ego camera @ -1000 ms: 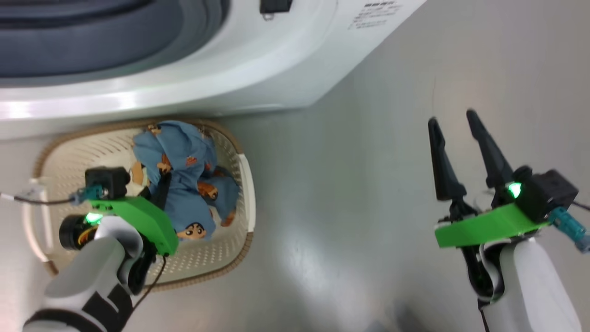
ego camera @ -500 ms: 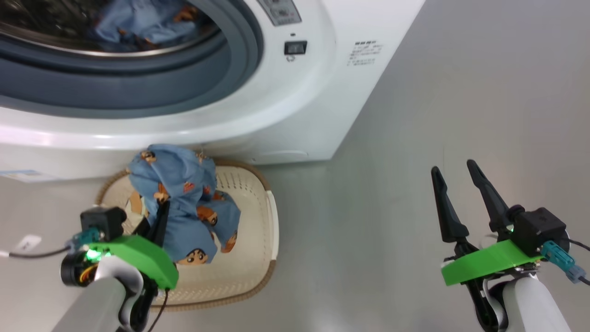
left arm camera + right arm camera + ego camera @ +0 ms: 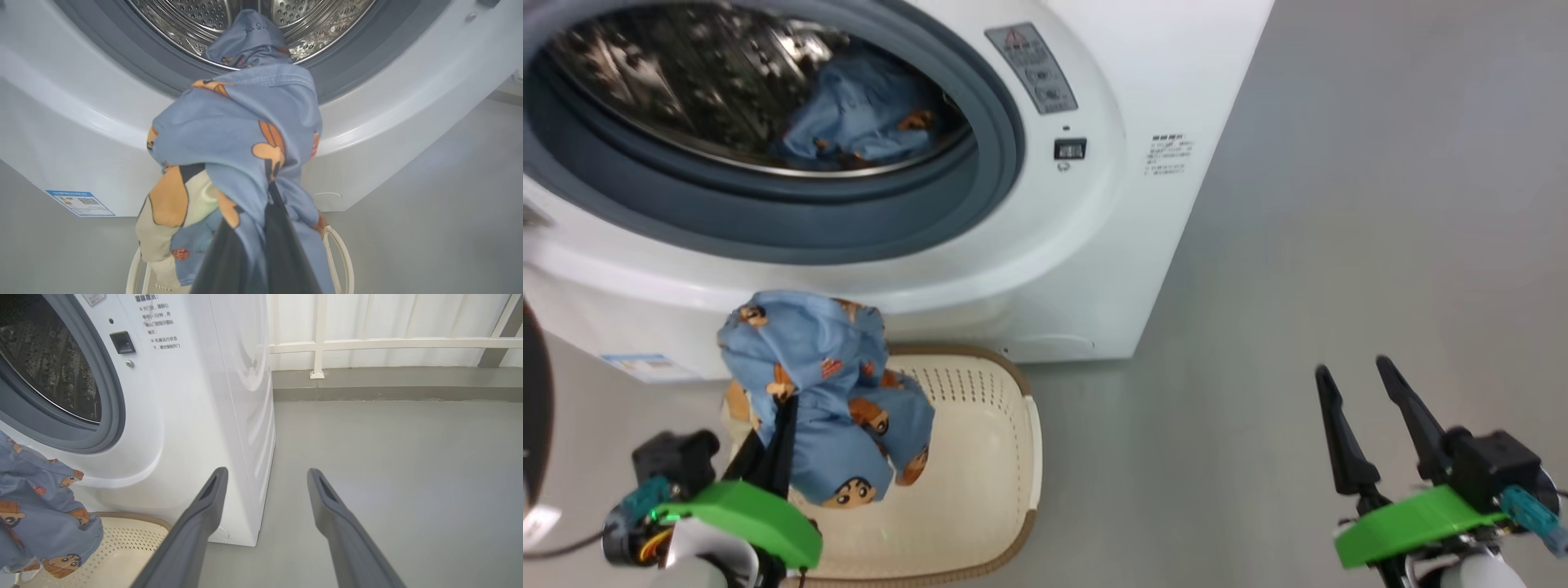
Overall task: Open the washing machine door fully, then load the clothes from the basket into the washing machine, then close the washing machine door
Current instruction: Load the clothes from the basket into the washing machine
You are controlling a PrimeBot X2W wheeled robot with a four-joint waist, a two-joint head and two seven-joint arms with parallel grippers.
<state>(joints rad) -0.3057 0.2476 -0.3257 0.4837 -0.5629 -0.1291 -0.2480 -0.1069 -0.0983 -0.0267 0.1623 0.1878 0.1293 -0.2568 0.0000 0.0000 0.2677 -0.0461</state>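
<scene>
Now the left pincer point(image 3: 786, 412) is clamped on the clothes point(image 3: 825, 384), a light blue bundle printed with orange-brown cartoon figures. In the left wrist view its two dark fingers are pressed together with the fabric caught between them. The bundle hangs around and above the fingertips, lifted over the basket point(image 3: 980, 498). The basket stands on the grey floor point(image 3: 1339, 204), just below this pincer and a little to its right.

Beyond the fingertips stands the washing machine point(image 3: 1111, 245) with its round mouth uncovered, so the grey gasket point(image 3: 988, 188) and the steel drum point(image 3: 686, 90) are seen. Inside the drum lies a second garment point(image 3: 866, 114) of the same blue fabric. A small blue label point(image 3: 645, 367) sits on the lower corner of the machine, to the left of the held bundle.

The right pincer point(image 3: 1352, 367) is well apart to the right, over the floor. Its fingers are spread apart and nothing is between them. The white side of the machine is to its left, and a white railing point(image 3: 367, 345) stands far in front of it.
</scene>
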